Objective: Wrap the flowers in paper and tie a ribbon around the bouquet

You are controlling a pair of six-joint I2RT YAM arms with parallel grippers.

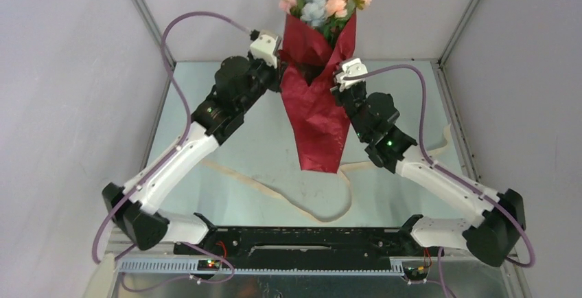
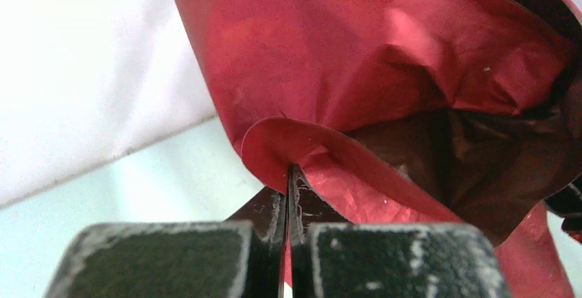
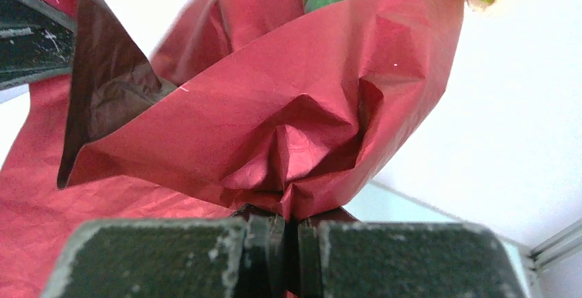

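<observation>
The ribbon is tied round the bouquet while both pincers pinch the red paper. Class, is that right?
No: the top external view shows the ribbon lying untied on the table. The left pincer and right pincer do pinch the paper.

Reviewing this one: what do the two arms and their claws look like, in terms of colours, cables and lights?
The left arm and right arm match: white lower links, bulky black joint housings, and a small green light on each. A purple cable runs along each arm to a white wrist camera mount. The left claw and right claw have black, whitish-scuffed fingers.
</observation>
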